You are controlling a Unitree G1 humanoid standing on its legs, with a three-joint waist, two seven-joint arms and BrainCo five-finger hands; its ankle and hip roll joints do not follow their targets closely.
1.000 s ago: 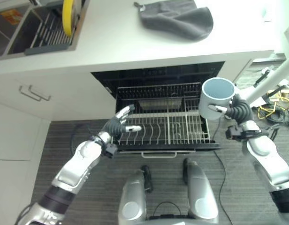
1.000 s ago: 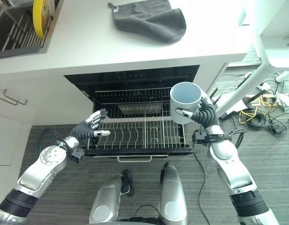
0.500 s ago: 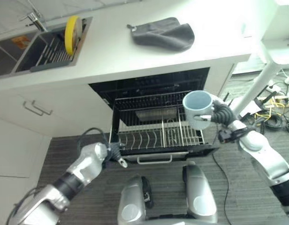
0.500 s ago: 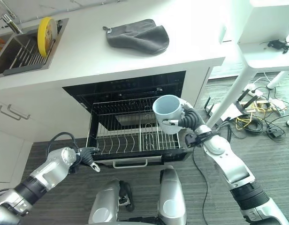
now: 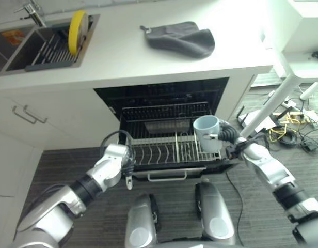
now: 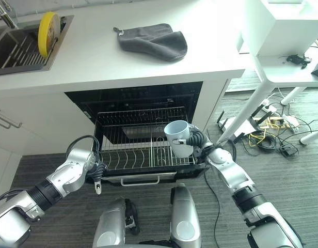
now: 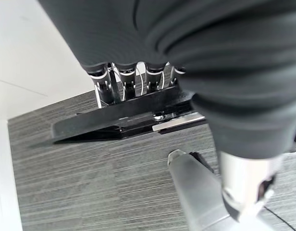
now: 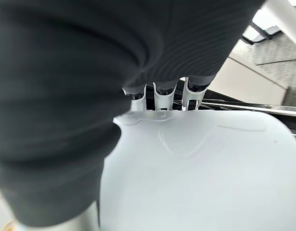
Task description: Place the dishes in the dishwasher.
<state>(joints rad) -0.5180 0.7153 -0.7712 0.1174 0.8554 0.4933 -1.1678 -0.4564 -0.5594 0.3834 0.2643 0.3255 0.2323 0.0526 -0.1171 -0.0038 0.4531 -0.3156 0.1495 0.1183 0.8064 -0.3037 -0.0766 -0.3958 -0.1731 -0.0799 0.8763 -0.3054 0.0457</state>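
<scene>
While upright, pale blue mug (image 5: 206,133), robot hand (image 5: 225,135)

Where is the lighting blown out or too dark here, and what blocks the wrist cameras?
Left eye view: the countertop glares white toward its right end, while the dishwasher cavity behind the rack lies in shadow. Right wrist view: the right hand and its held mug block much. Left wrist view: the left hand hides the upper part.

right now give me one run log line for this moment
right hand: shut on pale blue mug, upright over right side of dishwasher rack | left hand: at rack's front left edge | yellow plate: in sink rack
</scene>
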